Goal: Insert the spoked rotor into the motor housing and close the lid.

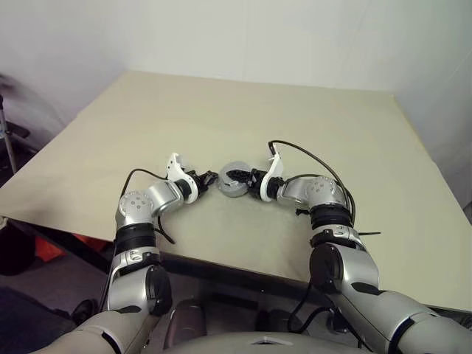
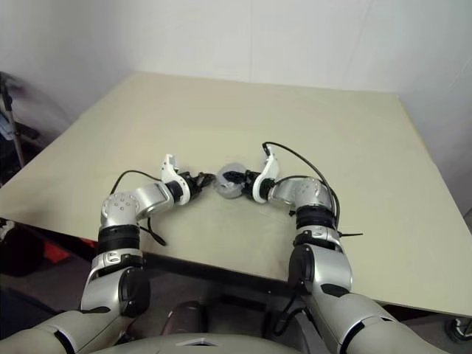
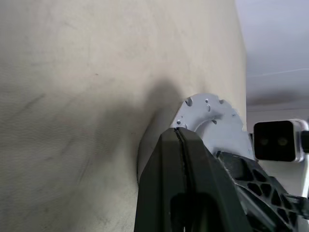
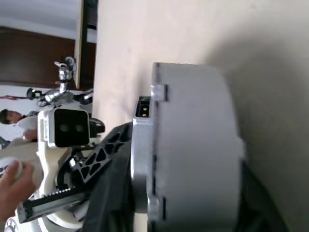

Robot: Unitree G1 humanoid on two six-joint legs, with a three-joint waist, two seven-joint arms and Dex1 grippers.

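A beige table (image 1: 221,110) stands against plain white walls (image 1: 258,37).

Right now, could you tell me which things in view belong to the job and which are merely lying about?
Job: motor housing with the lid on it; right pincer around it; shut left pincer beside it.
Lying about: table; a person's hand.

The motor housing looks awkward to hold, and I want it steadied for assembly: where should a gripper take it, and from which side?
Judging from its squat round shape, grip the motor housing across its side wall, coming in low from the robot's right as the right gripper does. The left gripper, shut, is at its other side above the table.
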